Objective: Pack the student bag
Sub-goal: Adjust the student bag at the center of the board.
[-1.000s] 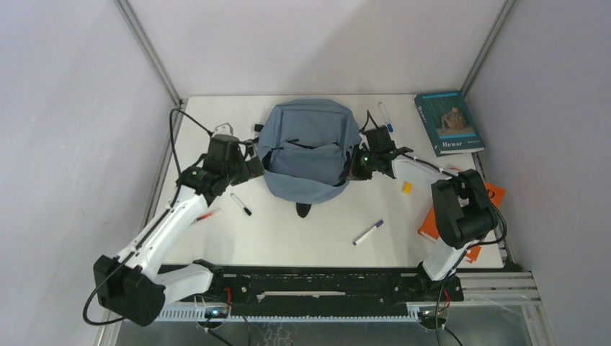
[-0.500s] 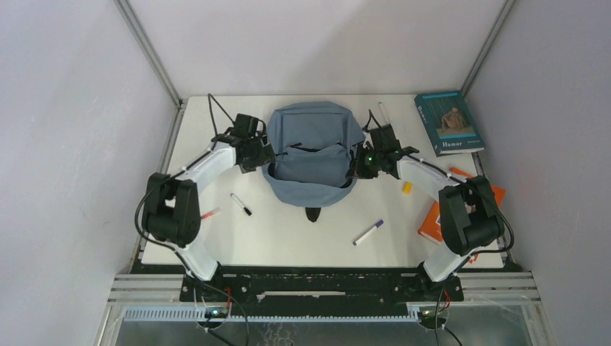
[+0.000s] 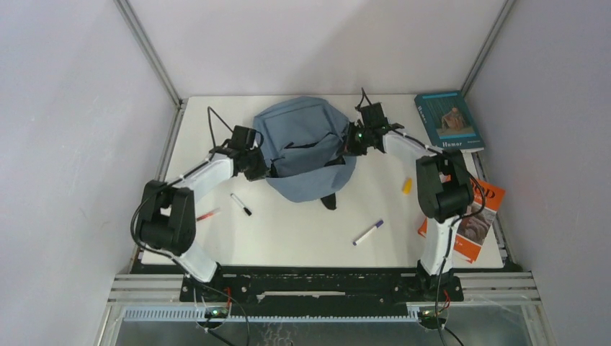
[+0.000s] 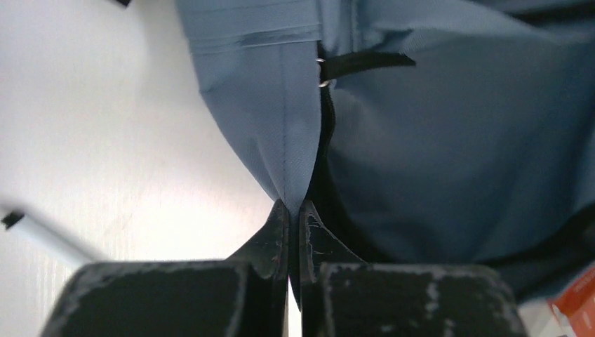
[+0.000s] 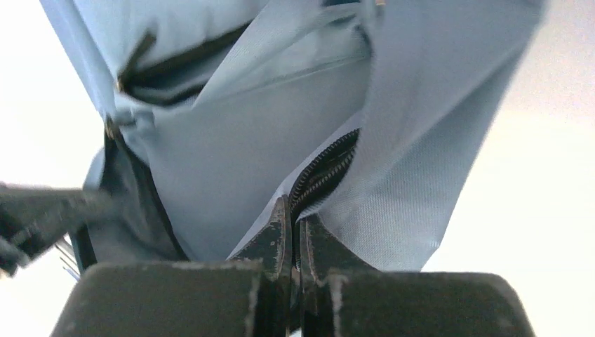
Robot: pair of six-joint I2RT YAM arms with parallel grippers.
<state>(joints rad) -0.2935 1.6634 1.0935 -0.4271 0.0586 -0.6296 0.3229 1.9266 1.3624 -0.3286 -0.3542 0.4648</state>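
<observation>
The grey-blue student bag point(image 3: 302, 137) lies at the back middle of the table, its black-zipped mouth gaping. My left gripper point(image 3: 265, 164) is shut on the bag's left edge; in the left wrist view a fold of bag fabric point(image 4: 281, 133) runs down into the left gripper point(image 4: 295, 208). My right gripper point(image 3: 349, 142) is shut on the bag's right edge. In the right wrist view the right gripper point(image 5: 295, 210) pinches the fabric beside the black zipper point(image 5: 323, 172).
A teal book point(image 3: 448, 121) lies at the back right and an orange book point(image 3: 472, 216) at the right edge. A purple pen point(image 3: 368, 232), a black-capped marker point(image 3: 241, 204), a red pen point(image 3: 207, 215) and a small yellow piece point(image 3: 407, 186) lie on the white table.
The left gripper has closed on the bag's left edge. Both arms have shifted and the bag has been pulled toward the back and turned, its right side raised.
</observation>
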